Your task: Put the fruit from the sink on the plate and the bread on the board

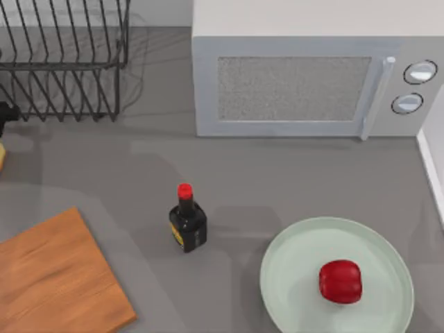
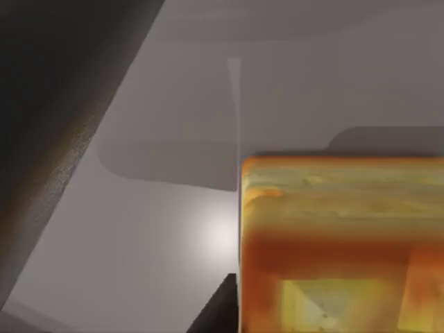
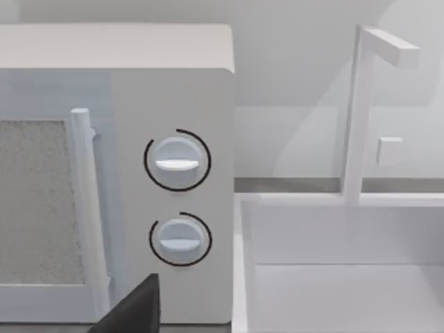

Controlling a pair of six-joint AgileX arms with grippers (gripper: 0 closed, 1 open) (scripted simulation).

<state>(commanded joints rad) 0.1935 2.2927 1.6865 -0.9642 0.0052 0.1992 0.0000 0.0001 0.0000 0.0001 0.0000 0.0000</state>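
While the glossy red fruit point(image 1: 340, 281) sat on the round mint-green plate point(image 1: 291, 267), right of the orange-brown wooden board point(image 1: 55, 277), the left gripper point(image 1: 5, 118) beyond that board held the golden, brown-crusted bread point(image 2: 340, 243) between its jaws.

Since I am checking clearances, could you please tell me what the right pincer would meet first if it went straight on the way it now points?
Probably the microwave: the right wrist view faces its front around the two knobs, with the sink beside it. Depth is unclear.
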